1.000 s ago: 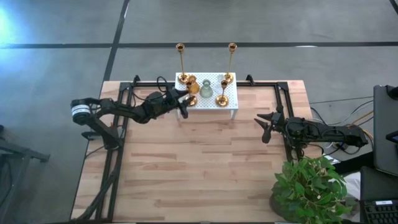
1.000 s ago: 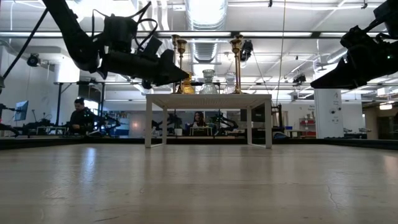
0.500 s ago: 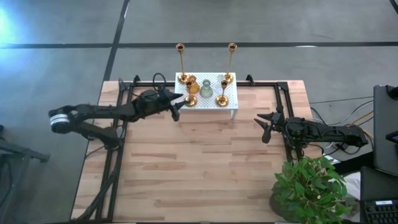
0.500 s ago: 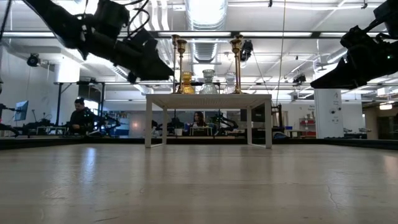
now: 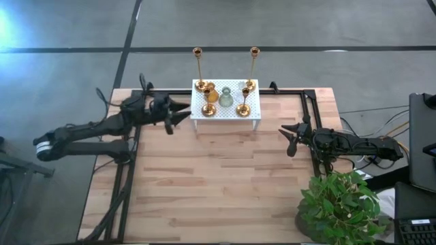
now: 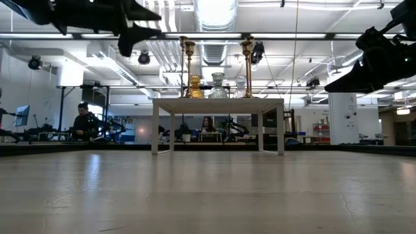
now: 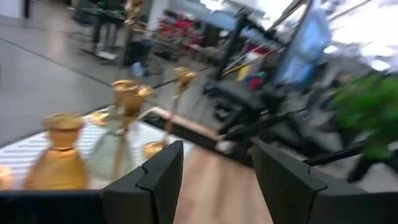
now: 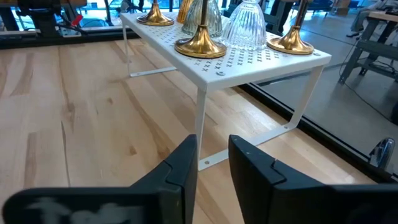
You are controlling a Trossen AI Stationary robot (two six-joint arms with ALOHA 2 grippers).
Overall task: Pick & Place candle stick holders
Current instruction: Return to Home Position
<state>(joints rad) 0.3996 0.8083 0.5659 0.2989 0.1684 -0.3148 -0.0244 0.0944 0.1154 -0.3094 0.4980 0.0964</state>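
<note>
Several candle stick holders stand on the white perforated rack (image 5: 253,110) at the table's far edge. Among them are two tall brass sticks (image 5: 197,67) (image 5: 253,67), short brass ones (image 5: 209,102) (image 5: 244,103) and a glass one (image 5: 225,99). My left gripper (image 5: 178,113) hovers open and holding nothing, left of the rack and above its top; in its wrist view (image 7: 214,180) the holders show beyond its fingers. My right gripper (image 5: 290,139) waits over the table's right side. Its fingers stand a narrow gap apart (image 8: 212,168), with nothing between them.
A potted plant (image 5: 340,207) stands at the near right corner. Black frame rails (image 5: 128,170) run along the table's left and right sides. Bare wooden tabletop (image 5: 218,184) lies in front of the rack. People sit in the room behind (image 6: 83,120).
My left gripper has drawn back from the rack's left end toward the table's left edge. It has risen well above the rack and rolled a little. The holders stand on the rack as before.
</note>
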